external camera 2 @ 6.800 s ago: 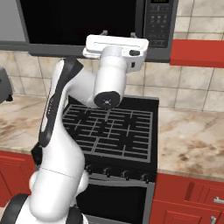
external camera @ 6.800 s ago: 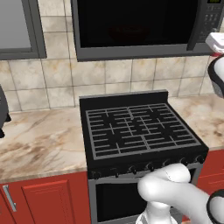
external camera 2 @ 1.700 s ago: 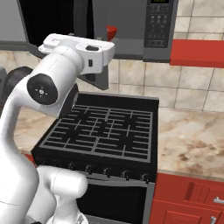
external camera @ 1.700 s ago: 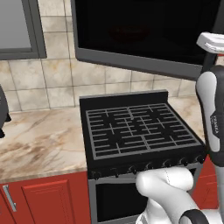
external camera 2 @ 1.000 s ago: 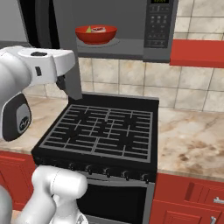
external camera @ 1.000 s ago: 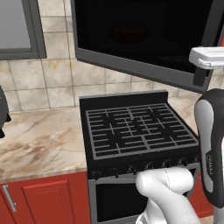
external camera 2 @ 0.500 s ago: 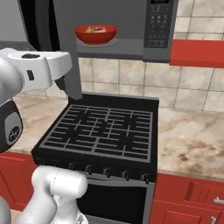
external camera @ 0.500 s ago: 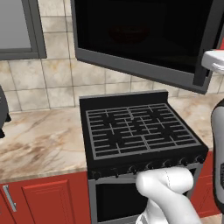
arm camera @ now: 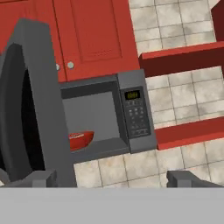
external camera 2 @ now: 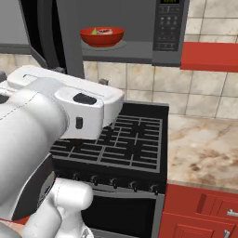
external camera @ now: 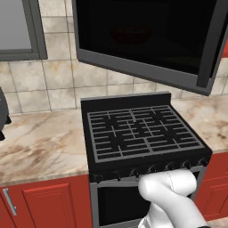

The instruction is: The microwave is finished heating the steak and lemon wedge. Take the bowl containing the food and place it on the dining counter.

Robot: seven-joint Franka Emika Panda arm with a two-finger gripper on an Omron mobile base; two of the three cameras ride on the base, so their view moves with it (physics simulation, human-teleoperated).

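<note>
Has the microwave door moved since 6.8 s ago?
Yes. The microwave door has swung from shut to open, away from the fixed button panel, exposing the bowl.

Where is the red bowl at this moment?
In the right base view, the bowl sits inside the open microwave, left of its button panel, above the stove.

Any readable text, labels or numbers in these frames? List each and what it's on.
None legible.
Microwave display: greenish digits, too blurred to read.
Microwave button panel: key markings too small to read.
Stove knobs: no readable marks.
</note>
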